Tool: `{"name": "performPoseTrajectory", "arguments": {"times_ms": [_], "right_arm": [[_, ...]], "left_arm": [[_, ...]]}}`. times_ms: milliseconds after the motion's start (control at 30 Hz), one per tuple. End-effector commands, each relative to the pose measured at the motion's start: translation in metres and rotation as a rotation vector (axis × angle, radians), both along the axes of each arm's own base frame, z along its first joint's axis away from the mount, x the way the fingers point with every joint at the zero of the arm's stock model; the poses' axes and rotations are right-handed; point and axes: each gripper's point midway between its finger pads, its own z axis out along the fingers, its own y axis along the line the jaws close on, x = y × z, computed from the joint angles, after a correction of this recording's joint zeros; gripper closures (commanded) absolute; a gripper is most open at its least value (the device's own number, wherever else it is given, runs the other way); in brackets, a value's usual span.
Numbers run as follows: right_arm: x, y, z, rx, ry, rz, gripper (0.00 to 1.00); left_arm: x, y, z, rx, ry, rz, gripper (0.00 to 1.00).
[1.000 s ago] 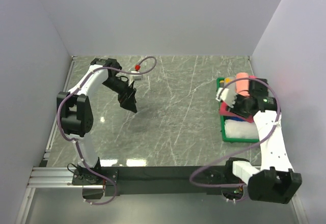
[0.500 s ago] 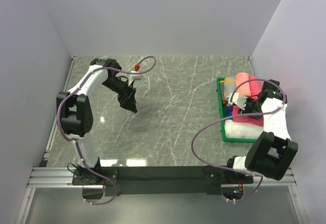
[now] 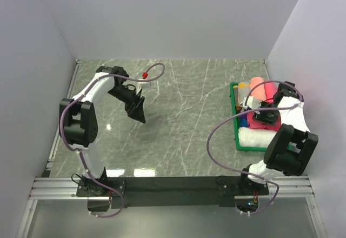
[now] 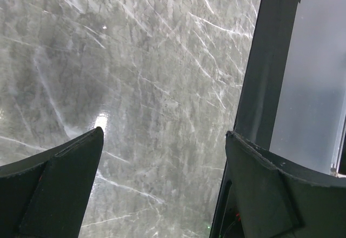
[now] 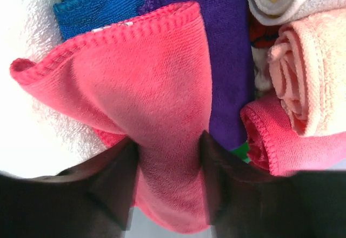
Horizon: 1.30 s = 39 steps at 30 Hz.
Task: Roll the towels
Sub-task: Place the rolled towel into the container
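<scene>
Several towels lie in a green basket (image 3: 250, 149) at the right of the table: a crimson-red towel (image 5: 146, 81), a blue one (image 5: 100, 2), a purple one (image 5: 230, 43), a white one (image 5: 24, 92), a salmon roll (image 5: 311, 70) and a red roll (image 5: 281, 143). My right gripper (image 5: 167, 140) is opening around a raised fold of the crimson-red towel, over the basket (image 3: 263, 116). My left gripper (image 3: 138, 111) is open and empty above the bare table at the left; the left wrist view (image 4: 165, 135) shows only table between its fingers.
A pink roll (image 3: 257, 90) and a white towel (image 3: 251, 137) show in the basket from above. White walls close the table on three sides. A black rail (image 4: 259, 86) runs along the table's near edge, with both arm bases on it.
My right arm has folded back toward the right wall and its gripper has gone down into the basket onto the crimson-red towel. The left arm has barely shifted.
</scene>
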Motion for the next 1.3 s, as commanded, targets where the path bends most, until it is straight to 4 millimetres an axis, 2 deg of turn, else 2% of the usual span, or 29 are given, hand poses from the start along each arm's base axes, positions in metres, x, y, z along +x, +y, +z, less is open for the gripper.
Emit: {"name": "performPoseTrajectory", "arguments": {"times_ms": [0, 100, 133, 233, 333, 433, 467, 500, 533, 600, 633, 667, 700, 733, 767, 800, 833, 867, 900, 933, 967, 1000, 1033, 1067, 1100, 1133, 1167, 1200, 1267], "right_arm": [[0.015, -0.004, 0.021, -0.013, -0.07, 0.013, 0.41], [0.015, -0.002, 0.038, -0.011, -0.101, -0.001, 0.38], [0.011, 0.0, 0.042, 0.003, -0.094, -0.009, 0.33], [0.007, 0.01, 0.067, 0.031, -0.13, -0.017, 0.3], [-0.001, 0.021, 0.085, 0.067, -0.153, -0.013, 0.2], [-0.009, 0.04, 0.115, 0.107, -0.232, -0.014, 0.11], [-0.009, 0.045, 0.121, 0.118, -0.254, -0.026, 0.1], [-0.002, 0.046, 0.129, 0.118, -0.302, -0.051, 0.05], [-0.003, 0.047, 0.134, 0.135, -0.314, -0.176, 0.02], [0.009, 0.067, 0.143, 0.153, -0.333, -0.233, 0.0], [0.01, 0.076, 0.143, 0.2, -0.313, -0.319, 0.0], [0.016, 0.094, 0.14, 0.225, -0.284, -0.327, 0.0], [0.019, 0.107, 0.148, 0.3, -0.267, -0.412, 0.0], [0.025, 0.119, 0.143, 0.344, -0.216, -0.435, 0.0], [0.027, 0.14, 0.146, 0.428, -0.174, -0.432, 0.0], [0.032, 0.16, 0.157, 0.489, -0.163, -0.426, 0.0], [0.039, 0.175, 0.157, 0.575, -0.12, -0.503, 0.0], [0.042, 0.191, 0.158, 0.625, -0.097, -0.513, 0.0], [0.049, 0.215, 0.162, 0.713, -0.082, -0.531, 0.0], [0.052, 0.226, 0.159, 0.744, -0.071, -0.536, 0.0], [0.052, 0.235, 0.147, 0.755, -0.037, -0.546, 0.0], [0.056, 0.25, 0.142, 0.766, -0.032, -0.55, 0.0], [0.059, 0.256, 0.13, 0.767, -0.013, -0.565, 0.0], [0.054, 0.264, 0.112, 0.763, 0.025, -0.578, 0.0], [0.058, 0.276, 0.109, 0.79, 0.02, -0.57, 0.0], [0.05, 0.297, 0.102, 0.783, 0.039, -0.523, 0.0], [0.043, 0.305, 0.088, 0.758, 0.051, -0.507, 0.0], [0.039, 0.317, 0.08, 0.702, 0.021, -0.455, 0.0], [0.033, 0.321, 0.063, 0.652, 0.032, -0.437, 0.0]], "left_arm": [[0.0, -0.002, 0.021, -0.029, -0.072, 0.019, 0.0], [0.001, 0.001, 0.024, -0.026, -0.082, 0.028, 0.01], [0.001, 0.002, 0.025, -0.023, -0.085, 0.03, 0.01], [0.009, 0.01, 0.028, -0.024, -0.098, 0.059, 0.01], [0.017, 0.016, 0.033, -0.034, -0.112, 0.091, 0.0], [0.034, 0.033, 0.041, -0.025, -0.14, 0.187, 0.01], [0.041, 0.037, 0.043, -0.021, -0.155, 0.214, 0.01], [0.049, 0.041, 0.047, -0.021, -0.189, 0.24, 0.01], [0.054, 0.044, 0.051, -0.019, -0.175, 0.294, 0.01], [0.072, 0.055, 0.062, -0.003, -0.234, 0.374, 0.01], [0.076, 0.06, 0.067, 0.0, -0.227, 0.419, 0.01], [0.081, 0.07, 0.072, 0.004, -0.242, 0.466, 0.01], [0.097, 0.081, 0.082, 0.043, -0.334, 0.529, 0.0], [0.101, 0.088, 0.084, 0.067, -0.325, 0.609, 0.01], [0.104, 0.095, 0.081, 0.111, -0.35, 0.646, 0.01], [0.105, 0.108, 0.085, 0.168, -0.397, 0.692, 0.0], [0.112, 0.115, 0.088, 0.19, -0.434, 0.745, 0.01], [0.108, 0.121, 0.077, 0.225, -0.425, 0.781, 0.0], [0.106, 0.133, 0.081, 0.273, -0.461, 0.838, 0.0], [0.105, 0.136, 0.079, 0.28, -0.466, 0.867, 0.01], [0.095, 0.138, 0.065, 0.305, -0.437, 0.867, 0.01], [0.09, 0.14, 0.063, 0.316, -0.434, 0.876, 0.01], [0.086, 0.144, 0.055, 0.339, -0.416, 0.896, 0.01], [0.077, 0.145, 0.041, 0.364, -0.376, 0.901, 0.01], [0.073, 0.145, 0.034, 0.377, -0.356, 0.908, 0.0], [0.069, 0.148, 0.027, 0.392, -0.337, 0.924, 0.01], [0.063, 0.148, 0.015, 0.404, -0.316, 0.927, 0.01], [0.059, 0.149, 0.012, 0.408, -0.317, 0.936, 0.0], [0.045, 0.148, -0.004, 0.419, -0.292, 0.925, 0.01]]}}
